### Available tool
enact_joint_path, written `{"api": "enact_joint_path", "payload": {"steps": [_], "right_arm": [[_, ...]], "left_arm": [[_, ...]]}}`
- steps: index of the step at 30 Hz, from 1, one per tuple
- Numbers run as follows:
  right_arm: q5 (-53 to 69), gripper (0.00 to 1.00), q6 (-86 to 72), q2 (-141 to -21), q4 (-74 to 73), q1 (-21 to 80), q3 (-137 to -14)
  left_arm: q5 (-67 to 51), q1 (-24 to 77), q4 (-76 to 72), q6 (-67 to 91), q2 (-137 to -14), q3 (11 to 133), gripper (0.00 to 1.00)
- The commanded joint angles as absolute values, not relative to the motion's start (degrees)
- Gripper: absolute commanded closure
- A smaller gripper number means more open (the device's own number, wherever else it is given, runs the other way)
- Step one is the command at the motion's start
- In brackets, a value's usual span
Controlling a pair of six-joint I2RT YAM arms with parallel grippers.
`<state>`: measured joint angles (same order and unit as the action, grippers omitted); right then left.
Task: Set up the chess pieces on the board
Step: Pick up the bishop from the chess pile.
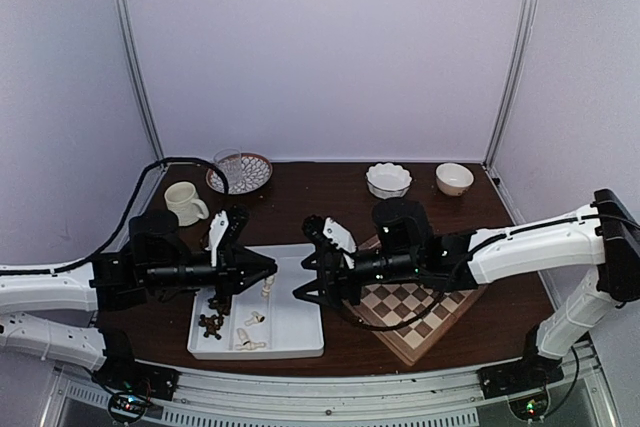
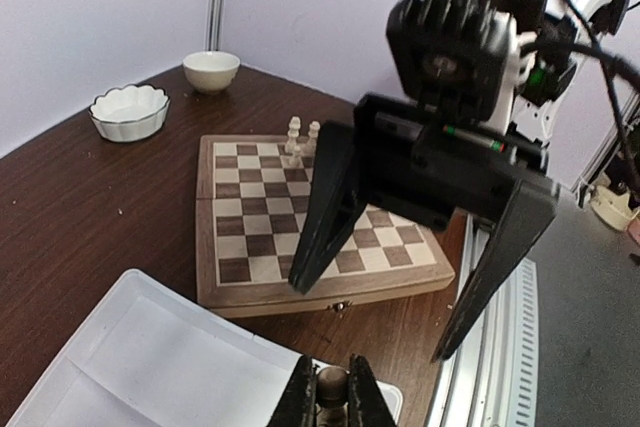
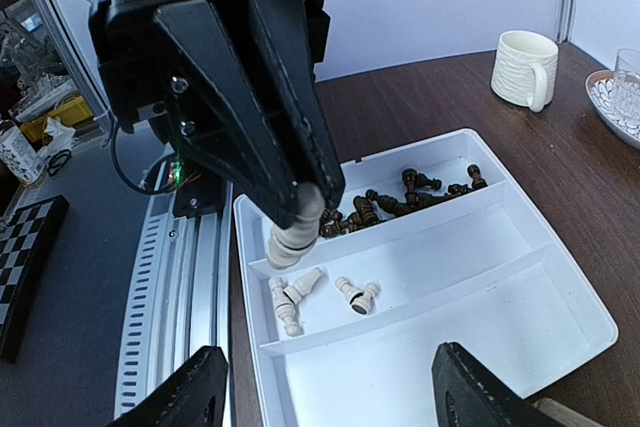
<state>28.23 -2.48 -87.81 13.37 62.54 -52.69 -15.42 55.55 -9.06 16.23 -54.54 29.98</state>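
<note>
My left gripper (image 1: 270,270) is shut on a cream chess piece (image 1: 268,287) and holds it upright over the white three-compartment tray (image 1: 300,342). The left wrist view shows the piece's top (image 2: 332,385) pinched between my fingers (image 2: 300,399). My right gripper (image 1: 303,282) faces it, open and holding nothing, its fingers (image 2: 325,207) wide apart. In the right wrist view the held piece (image 3: 297,228) hangs from the left gripper (image 3: 303,199). Loose cream pieces (image 3: 290,299) and dark pieces (image 3: 400,197) lie in the tray. The board (image 2: 245,292) carries two cream pieces (image 2: 303,135) at its far edge.
A cream mug (image 1: 183,202) and a glass on a patterned plate (image 1: 240,172) stand behind the tray. Two white bowls (image 1: 388,179) (image 1: 454,178) sit at the back right. The board (image 1: 440,322) lies under the right arm, beside the tray.
</note>
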Motion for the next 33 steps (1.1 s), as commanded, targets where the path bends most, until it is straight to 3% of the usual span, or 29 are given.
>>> {"api": "enact_joint_path", "payload": {"steps": [1,14,23,33], "right_arm": [[28.0,0.29,-6.3,-91.1,24.3,63.5,-50.8],[22.5,0.31,-11.9,-86.8,34.8,66.5,-45.6],[11.3,0.25,-27.5,-81.6,48.6,67.1,-40.0],[4.2,0.26,-31.6,-79.0,45.0,69.8,-45.1]], "left_arm": [[-13.8,55.3,-21.4,25.3,-51.9,26.6,1.0],[-4.9,55.3,-29.3,37.9,-53.5,27.5,1.0],[1.3,55.3,-47.5,43.1,-57.2,26.8,1.0],[1.9,55.4,-55.1,46.0,-60.3,30.4,1.0]]}}
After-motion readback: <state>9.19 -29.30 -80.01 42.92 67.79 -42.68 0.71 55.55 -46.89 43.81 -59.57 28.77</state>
